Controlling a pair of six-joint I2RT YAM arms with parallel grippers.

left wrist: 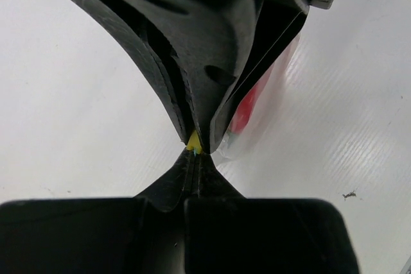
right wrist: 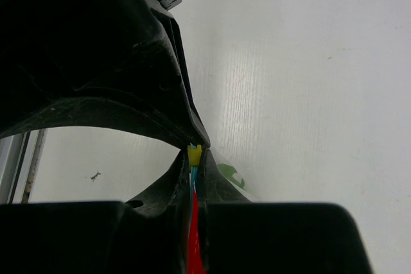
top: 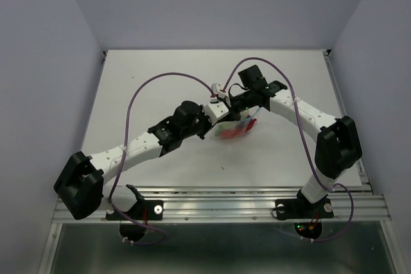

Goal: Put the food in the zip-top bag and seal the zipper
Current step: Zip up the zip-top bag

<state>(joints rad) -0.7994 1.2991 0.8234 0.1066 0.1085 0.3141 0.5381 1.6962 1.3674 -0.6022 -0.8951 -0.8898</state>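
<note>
Sealing step: both pincers clamp the bag's top edge.
The left gripper (left wrist: 194,142) and right gripper (right wrist: 194,152) pinch narrow, tip to tip, on the zip-top bag (top: 235,130), which spreads just beyond them. The zipper (right wrist: 194,175) sits between the right fingertips, with the chili (left wrist: 246,108) inside the bag. The next move likely calls for pressing along the strip.

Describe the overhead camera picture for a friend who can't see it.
The robot's left claw and right claw meet over the middle of a white table. Both pinch a small clear zip-top bag with red and green food inside. Purple cables loop up behind the claws.
</note>
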